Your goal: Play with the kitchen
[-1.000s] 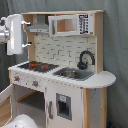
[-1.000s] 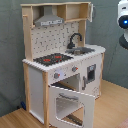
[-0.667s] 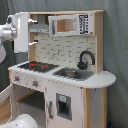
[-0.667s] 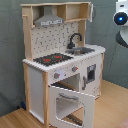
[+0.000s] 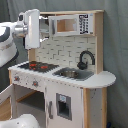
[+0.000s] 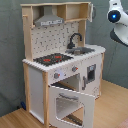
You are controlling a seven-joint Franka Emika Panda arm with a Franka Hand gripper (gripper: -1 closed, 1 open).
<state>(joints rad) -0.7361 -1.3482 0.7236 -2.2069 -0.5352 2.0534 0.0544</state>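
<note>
The kitchen [image 5: 75, 80] of pale wood and white panels fills both exterior views. It has a black-and-red hob [image 5: 37, 65], a sink [image 5: 70, 73], a black tap [image 5: 85, 59] and a grey hood [image 6: 50, 21]. Its oven door [image 6: 72, 102] hangs open at the front. In the first exterior view my gripper [image 5: 43, 29] is high at the kitchen's upper left corner, above the hob, pointing at the shelf side. In the second exterior view only my white arm [image 6: 118, 17] shows at the upper right.
A microwave panel [image 5: 67, 25] sits under the top shelf. The tile-patterned back [image 6: 60, 39] rises behind the hob. My white base [image 5: 20, 121] is at the bottom of the first exterior view. Grey curtain hangs behind; the floor [image 6: 112, 112] is wooden.
My gripper has moved right and slightly up in the first exterior view, from beside the kitchen to its upper left corner. The kitchen has not changed.
</note>
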